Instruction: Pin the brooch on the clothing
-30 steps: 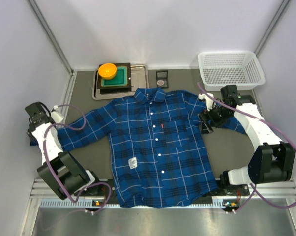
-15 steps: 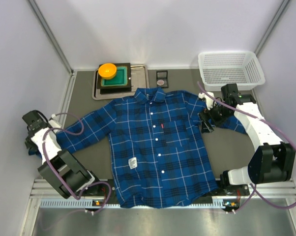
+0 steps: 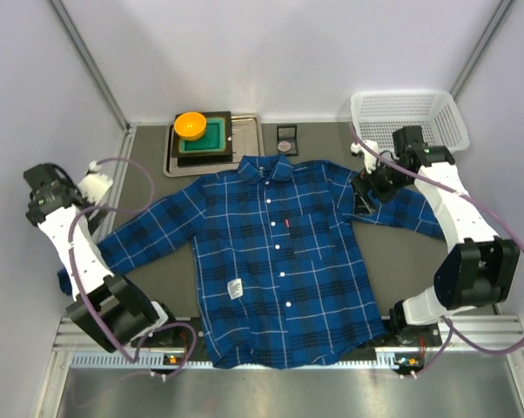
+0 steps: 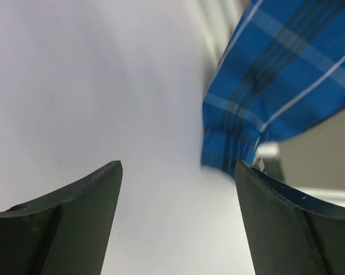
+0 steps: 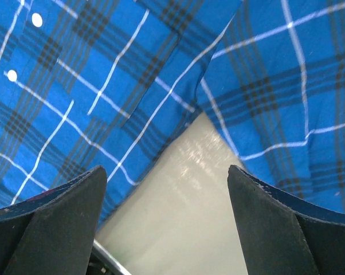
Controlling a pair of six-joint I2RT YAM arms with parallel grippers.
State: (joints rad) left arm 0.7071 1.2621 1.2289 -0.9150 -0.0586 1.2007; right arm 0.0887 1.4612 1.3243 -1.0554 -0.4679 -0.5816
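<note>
Your left gripper (image 4: 178, 166) has let go of the sleeve cuff (image 4: 230, 149) and risen clear; its jaws now stand wide with nothing between them; your right gripper (image 5: 167, 169) likewise gapes empty above the armpit of the shirt (image 3: 271, 252), having drawn back toward the basket (image 3: 410, 122); the garment lies spread flat, front up; the brooch (image 3: 285, 144) sits untouched behind the collar, beside the tray (image 3: 249, 152); judgement: spreading looks finished, fetching the brooch remains outstanding.
</note>
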